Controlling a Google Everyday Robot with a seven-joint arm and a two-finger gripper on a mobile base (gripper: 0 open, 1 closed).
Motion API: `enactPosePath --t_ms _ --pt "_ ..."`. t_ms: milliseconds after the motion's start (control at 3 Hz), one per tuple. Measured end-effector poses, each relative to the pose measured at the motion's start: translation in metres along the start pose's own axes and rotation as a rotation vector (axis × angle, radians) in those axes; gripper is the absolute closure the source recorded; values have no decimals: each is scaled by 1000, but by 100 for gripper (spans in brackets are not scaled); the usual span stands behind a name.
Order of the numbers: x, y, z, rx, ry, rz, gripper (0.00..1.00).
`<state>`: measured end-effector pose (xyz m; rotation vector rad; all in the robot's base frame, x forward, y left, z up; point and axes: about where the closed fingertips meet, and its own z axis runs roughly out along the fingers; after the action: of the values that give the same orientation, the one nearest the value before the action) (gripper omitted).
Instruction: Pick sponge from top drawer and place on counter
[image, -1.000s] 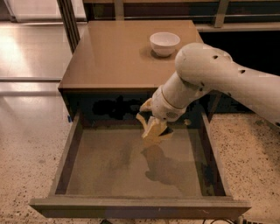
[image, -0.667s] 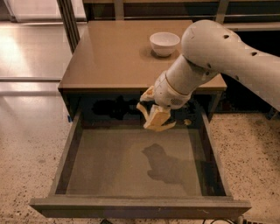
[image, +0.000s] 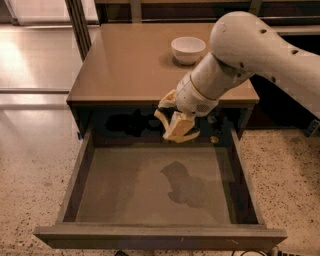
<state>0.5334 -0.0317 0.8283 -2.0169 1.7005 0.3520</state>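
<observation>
The gripper (image: 175, 125) has risen higher above the top drawer (image: 150, 236), fingers clamped on the sponge (image: 181, 128), now level with the counter (image: 125, 65) front edge.

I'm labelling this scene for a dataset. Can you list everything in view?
sponge: one, yellowish, held in the gripper above the rear of the drawer
top drawer: one, grey-brown, pulled open at the front of the cabinet
counter: one, glossy tan-brown, on top of the dark cabinet
bowl: one, white, at the counter's far right
floor: speckled on the right, shiny pale tiles on the left
arm: one, white, reaching in from the upper right
gripper: one, fingers closed on the sponge, just below the counter's front edge
</observation>
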Motion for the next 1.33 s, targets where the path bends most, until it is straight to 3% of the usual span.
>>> enactPosePath --t_ms 333,667,1000,1333 --pt "-20 -40 -28 49 19 -100 100" --pt "-41 -93 -30 47 69 -188 100" --pt "-49 -131 2 -58 131 -237 100" --pt "-79 -150 1 -47 116 -275 100"
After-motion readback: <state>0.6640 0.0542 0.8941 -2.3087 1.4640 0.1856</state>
